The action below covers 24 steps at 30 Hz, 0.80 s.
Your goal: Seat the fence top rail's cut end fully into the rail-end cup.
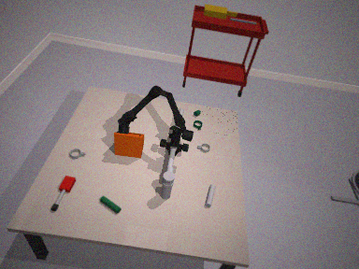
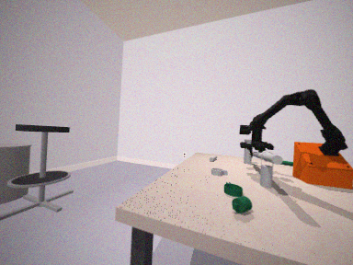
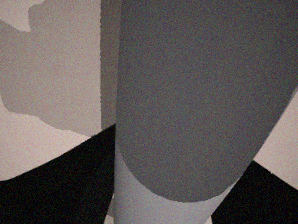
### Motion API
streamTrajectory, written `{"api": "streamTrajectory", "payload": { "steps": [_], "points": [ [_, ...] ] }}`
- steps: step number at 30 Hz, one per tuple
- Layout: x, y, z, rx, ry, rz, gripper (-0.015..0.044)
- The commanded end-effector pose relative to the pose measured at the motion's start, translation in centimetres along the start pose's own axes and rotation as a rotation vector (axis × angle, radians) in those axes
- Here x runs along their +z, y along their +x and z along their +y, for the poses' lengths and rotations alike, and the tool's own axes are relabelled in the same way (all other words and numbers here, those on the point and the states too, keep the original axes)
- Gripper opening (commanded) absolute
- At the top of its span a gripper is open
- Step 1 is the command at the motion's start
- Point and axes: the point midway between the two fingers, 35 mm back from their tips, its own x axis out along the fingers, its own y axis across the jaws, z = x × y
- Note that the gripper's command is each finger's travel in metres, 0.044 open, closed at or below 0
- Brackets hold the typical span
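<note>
The light grey rail [image 1: 171,160] [image 2: 268,157] [image 3: 200,90] runs from under my gripper to the top of the capped post [image 1: 166,190] [image 2: 248,158]. My gripper [image 1: 174,147] [image 2: 257,149] [image 3: 165,138] is shut on the rail, one black finger on each side in the wrist view. In the exterior view the rail's near end stands over a second grey post [image 2: 266,177]. The rail fills much of the wrist view and hides what lies beyond it. The brace band and end cup are too small to make out, so how the rail's end sits at the capped post cannot be told.
An orange box [image 1: 129,145] [image 2: 317,166] stands beside the arm. Green fittings [image 1: 197,124] [image 2: 233,189], grey ring clamps [image 1: 76,153] [image 2: 219,172], a grey tube [image 1: 210,196], a green tube [image 1: 110,205] and a red-ended tool [image 1: 67,184] lie on the table [image 1: 140,224].
</note>
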Motion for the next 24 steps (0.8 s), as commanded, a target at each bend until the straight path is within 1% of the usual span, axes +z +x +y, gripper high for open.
{"api": "streamTrajectory", "payload": {
  "steps": [1, 18, 24],
  "points": [
    [-1.33, -2.63, -0.18, -0.017, -0.004, 0.086, 0.0000],
    [-1.33, -2.63, -0.18, -0.017, -0.004, 0.086, 0.0000],
    [-0.86, -2.05, -0.06, -0.006, -0.001, 0.067, 0.0000]
  ]
}}
